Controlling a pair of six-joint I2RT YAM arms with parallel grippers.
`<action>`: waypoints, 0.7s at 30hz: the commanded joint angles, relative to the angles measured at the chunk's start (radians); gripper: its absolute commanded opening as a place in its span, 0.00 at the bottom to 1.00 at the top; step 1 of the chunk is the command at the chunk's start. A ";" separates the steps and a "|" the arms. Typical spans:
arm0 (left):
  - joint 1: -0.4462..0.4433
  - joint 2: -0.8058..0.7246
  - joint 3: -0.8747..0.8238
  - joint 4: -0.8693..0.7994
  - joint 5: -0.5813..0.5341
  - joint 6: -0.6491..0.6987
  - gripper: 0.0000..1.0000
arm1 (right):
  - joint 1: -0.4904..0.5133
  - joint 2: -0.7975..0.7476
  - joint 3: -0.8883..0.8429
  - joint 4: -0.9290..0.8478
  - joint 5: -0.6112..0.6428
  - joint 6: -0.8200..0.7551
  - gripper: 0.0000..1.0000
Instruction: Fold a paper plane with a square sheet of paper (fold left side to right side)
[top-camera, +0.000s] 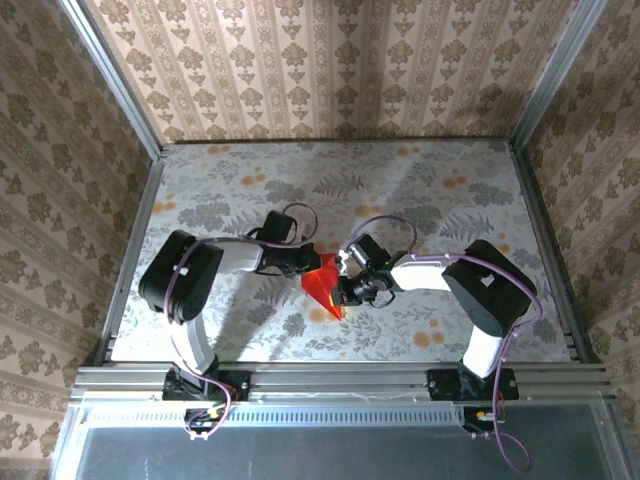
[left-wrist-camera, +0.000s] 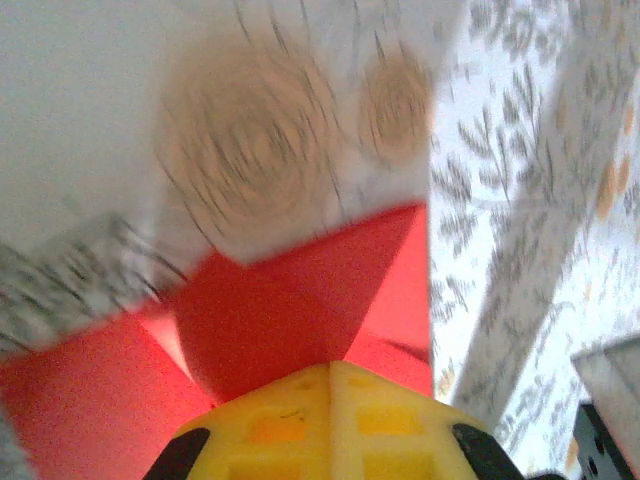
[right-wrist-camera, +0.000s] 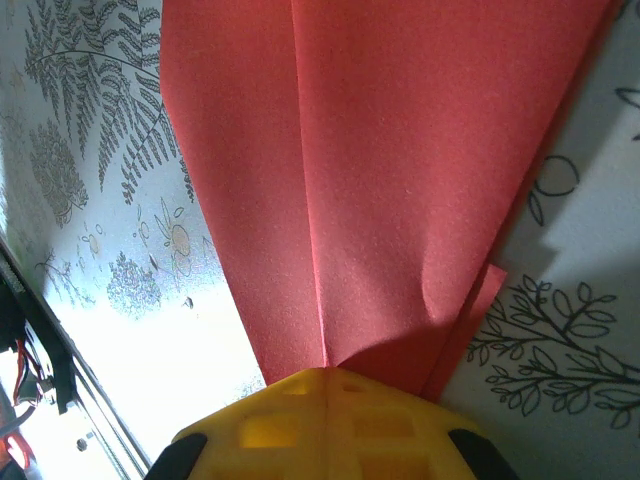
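The red sheet of paper (top-camera: 322, 285) lies folded into a pointed wedge at the table's middle, between my two grippers. My left gripper (top-camera: 306, 264) is at its upper left edge and my right gripper (top-camera: 344, 287) at its right side. In the left wrist view the yellow fingers (left-wrist-camera: 280, 420) meet at my left gripper (left-wrist-camera: 332, 368), shut on the red paper (left-wrist-camera: 300, 300), whose folded flaps overlap. In the right wrist view my right gripper (right-wrist-camera: 325, 372) is shut on the paper (right-wrist-camera: 400, 180), and a long crease runs away from the fingers' seam.
A floral cloth covers the table (top-camera: 420, 190), with patterned walls (top-camera: 330, 60) on three sides. An aluminium rail (top-camera: 340, 378) runs along the near edge, also seen low left in the right wrist view (right-wrist-camera: 40, 340). Both arm bodies flank the paper.
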 joint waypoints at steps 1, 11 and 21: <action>0.039 0.042 0.050 -0.048 -0.040 0.073 0.00 | 0.000 0.092 -0.081 -0.247 0.186 -0.027 0.00; 0.129 0.115 0.148 -0.077 -0.028 0.100 0.00 | 0.000 0.086 -0.084 -0.234 0.165 -0.023 0.00; 0.142 -0.014 0.178 -0.176 -0.024 0.145 0.00 | -0.005 0.045 -0.089 -0.189 0.131 -0.006 0.00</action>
